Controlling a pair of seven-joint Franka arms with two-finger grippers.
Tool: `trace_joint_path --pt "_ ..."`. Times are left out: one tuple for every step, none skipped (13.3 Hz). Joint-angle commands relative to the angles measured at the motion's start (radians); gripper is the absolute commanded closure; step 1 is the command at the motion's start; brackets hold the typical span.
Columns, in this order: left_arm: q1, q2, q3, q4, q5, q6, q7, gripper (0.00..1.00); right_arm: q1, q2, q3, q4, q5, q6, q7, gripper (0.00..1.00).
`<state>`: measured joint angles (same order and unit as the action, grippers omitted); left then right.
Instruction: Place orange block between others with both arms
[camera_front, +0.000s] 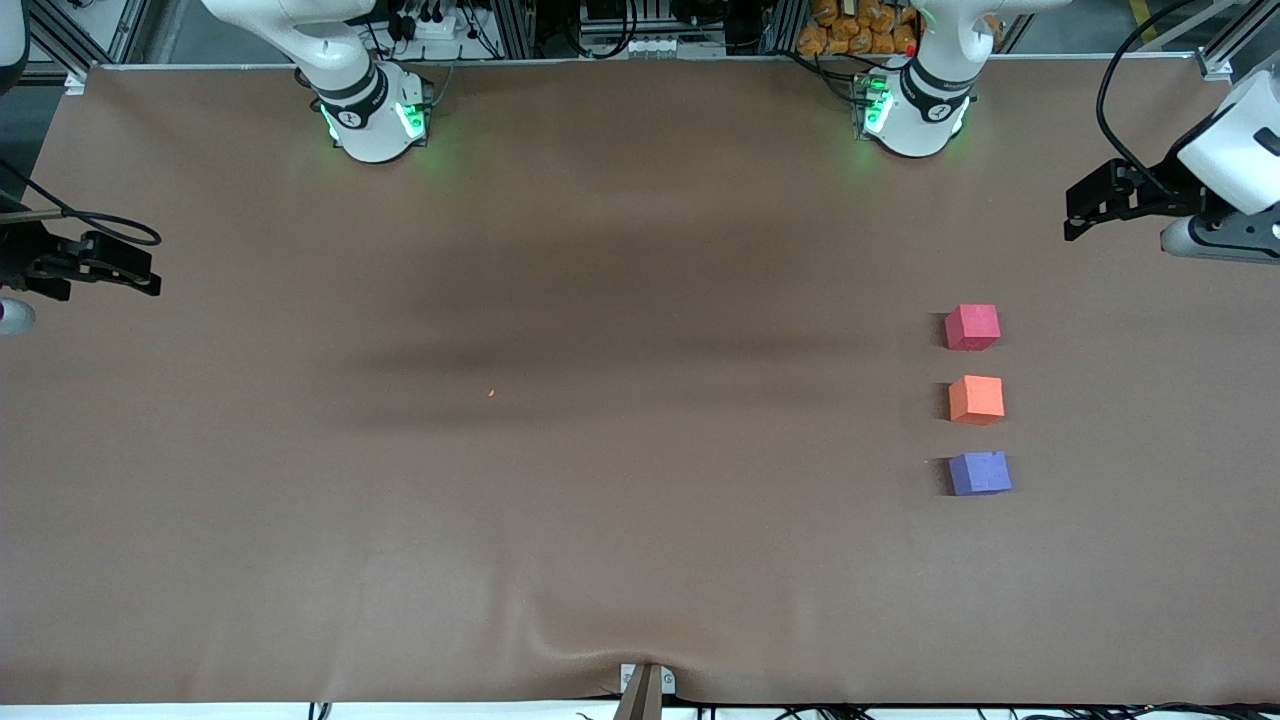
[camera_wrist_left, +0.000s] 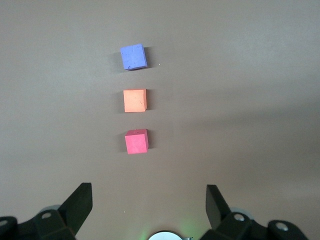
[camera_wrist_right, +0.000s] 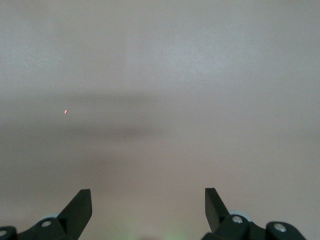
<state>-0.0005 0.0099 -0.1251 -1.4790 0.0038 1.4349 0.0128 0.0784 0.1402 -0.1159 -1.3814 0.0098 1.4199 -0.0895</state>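
Note:
Three small cubes stand in a row on the brown table toward the left arm's end. The orange block (camera_front: 976, 399) (camera_wrist_left: 135, 100) is in the middle. The red-pink cube (camera_front: 972, 327) (camera_wrist_left: 136, 141) lies farther from the front camera and the purple-blue cube (camera_front: 979, 473) (camera_wrist_left: 133, 56) nearer. My left gripper (camera_front: 1070, 213) (camera_wrist_left: 148, 197) hangs open and empty over the table at that end, apart from the red-pink cube. My right gripper (camera_front: 152, 275) (camera_wrist_right: 148, 200) is open and empty over the right arm's end of the table, with no cube in its wrist view.
A tiny orange speck (camera_front: 491, 393) (camera_wrist_right: 65, 112) lies on the mat near the table's middle. Both arm bases (camera_front: 375, 120) (camera_front: 915, 115) stand along the back edge. A clamp (camera_front: 645, 688) sits at the front edge, where the mat wrinkles.

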Motion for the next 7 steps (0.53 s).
trace_joint_path --pt "0.001 0.007 -0.002 0.011 -0.013 -0.018 -0.014 0.00 0.000 0.001 0.001 0.016 0.010 -0.025 -0.009 0.00" --pt "0.002 0.010 -0.002 0.014 -0.013 -0.018 -0.011 0.00 0.000 -0.001 -0.001 0.016 0.010 -0.026 -0.009 0.00" --pt "0.005 0.010 -0.002 0.014 -0.012 -0.018 -0.007 0.00 0.001 -0.013 -0.001 0.009 0.009 -0.027 -0.009 0.00" --pt "0.007 0.010 -0.002 0.011 -0.010 -0.018 0.001 0.00 0.001 -0.023 -0.001 -0.001 0.007 -0.029 -0.009 0.00" --pt "0.008 0.012 -0.002 0.009 -0.008 -0.018 0.004 0.00 0.000 -0.027 -0.001 -0.010 0.007 -0.030 -0.009 0.00" --pt "0.008 0.016 -0.002 0.008 -0.007 -0.018 0.004 0.00 -0.005 -0.027 -0.002 -0.011 0.007 -0.029 -0.009 0.00" --pt "0.008 0.021 -0.002 0.008 -0.007 -0.018 0.006 0.00 -0.014 -0.027 -0.002 -0.013 0.007 -0.029 -0.013 0.00"
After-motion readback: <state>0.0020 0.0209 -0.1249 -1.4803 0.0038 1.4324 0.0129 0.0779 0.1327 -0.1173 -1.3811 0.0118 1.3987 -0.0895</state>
